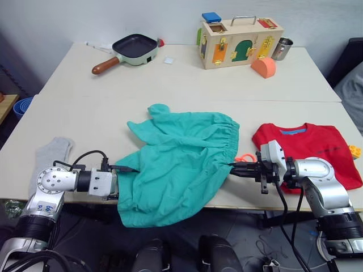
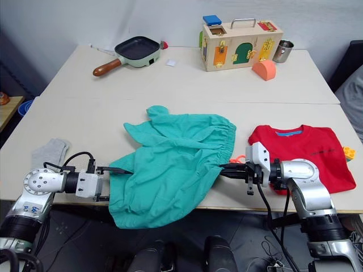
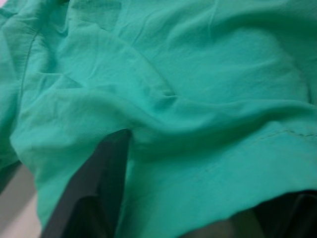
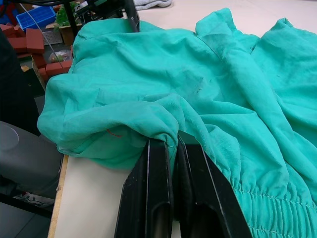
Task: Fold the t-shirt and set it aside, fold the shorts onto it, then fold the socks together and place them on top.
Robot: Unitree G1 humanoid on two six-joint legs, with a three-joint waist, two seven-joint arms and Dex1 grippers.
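Note:
The teal-green shorts [image 1: 178, 164] lie crumpled at the middle of the table [image 1: 85, 122], their lower part hanging over the front edge. My right gripper [image 4: 172, 144] is shut on the gathered edge at their right side. My left gripper [image 1: 131, 169] is at the shorts' left edge, touching the cloth. The red t-shirt [image 1: 317, 148] lies flat at the right, behind my right arm. A grey sock [image 1: 54, 152] lies at the left, near my left wrist. The orange drawstring [image 1: 245, 157] shows between shorts and t-shirt.
At the back stand a frying pan [image 1: 135, 46], a wooden latch box [image 1: 238, 41], a metal cup [image 1: 282, 49] and an orange block [image 1: 264, 67]. A small yellow toy [image 1: 355, 151] sits by the t-shirt's right edge. A blue bin [image 1: 22, 105] is on the floor at the left.

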